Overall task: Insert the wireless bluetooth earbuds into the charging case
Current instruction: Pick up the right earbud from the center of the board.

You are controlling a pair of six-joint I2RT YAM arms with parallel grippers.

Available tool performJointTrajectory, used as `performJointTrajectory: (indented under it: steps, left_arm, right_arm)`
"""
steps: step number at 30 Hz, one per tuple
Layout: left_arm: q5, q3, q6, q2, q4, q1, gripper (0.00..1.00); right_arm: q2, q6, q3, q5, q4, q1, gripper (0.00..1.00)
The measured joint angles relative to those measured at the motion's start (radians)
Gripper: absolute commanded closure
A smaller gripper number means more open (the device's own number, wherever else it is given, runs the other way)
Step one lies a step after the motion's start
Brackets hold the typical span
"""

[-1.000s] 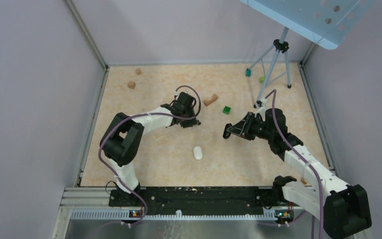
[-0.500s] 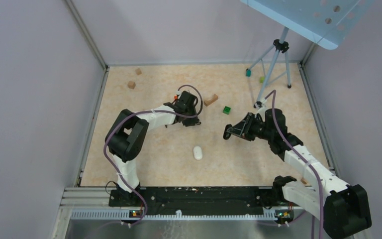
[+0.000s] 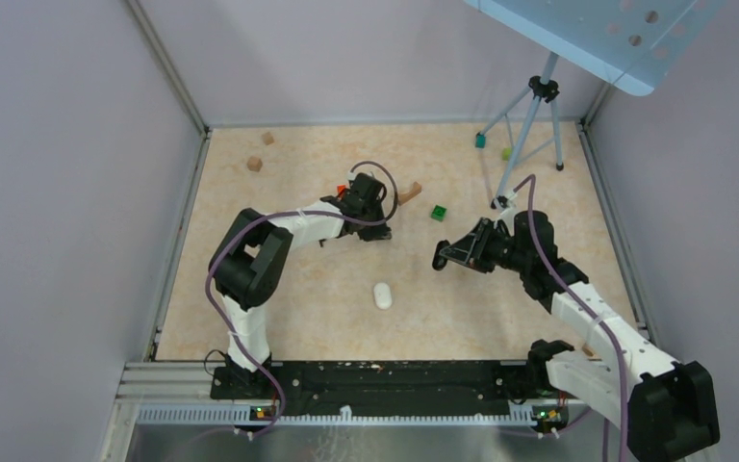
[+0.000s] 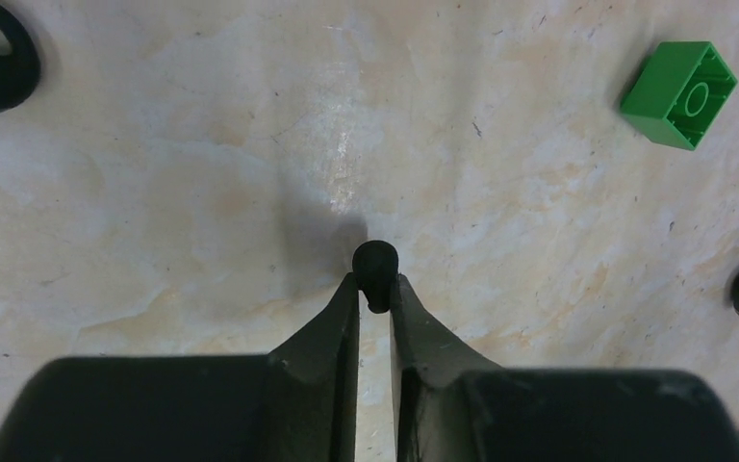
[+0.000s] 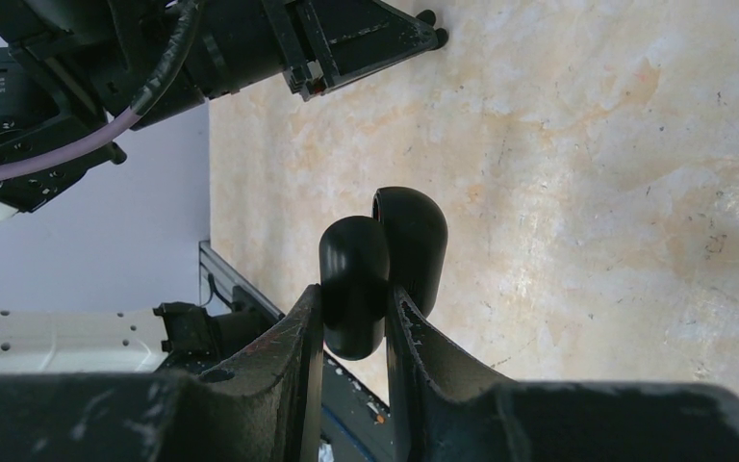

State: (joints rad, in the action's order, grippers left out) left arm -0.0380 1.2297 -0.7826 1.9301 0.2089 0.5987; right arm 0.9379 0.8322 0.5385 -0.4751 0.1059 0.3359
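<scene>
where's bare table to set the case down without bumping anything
Widest bare stretch: the far middle, between the wooden cubes and the tripod. Also free: the near strip either side of the white oval. Crowded: the centre, where the left gripper, wooden piece, green block and right gripper bunch.

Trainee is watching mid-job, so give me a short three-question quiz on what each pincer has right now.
1. True or false: the left pincer pinches a black earbud at its tips.
2. The right pincer holds: A) a screwdriver B) a black charging case C) nothing.
3. Fill in: the brick on the table is ____.
Key: 1 true; 2 B; 3 green.
</scene>
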Motion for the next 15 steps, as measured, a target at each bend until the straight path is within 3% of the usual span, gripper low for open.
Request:
performJointTrajectory:
  steps: [4, 11, 15]
  left_arm:
    - [0.0, 0.002, 0.003, 0.0, 0.0, 0.0, 1.0]
    - [-0.003, 0.021, 0.062, -0.001, 0.03, 0.0, 1.0]
    - [-0.078, 0.025, 0.161, -0.026, 0.056, -0.008, 1.0]
  right_arm:
    - [-0.007, 0.0, 0.0, 0.0, 0.0, 0.0, 1.0]
    - [-0.006, -0.001, 0.0, -0.006, -0.003, 0.0, 1.0]
    - [0.021, -0.024, 0.0, -0.068, -0.019, -0.008, 1.0]
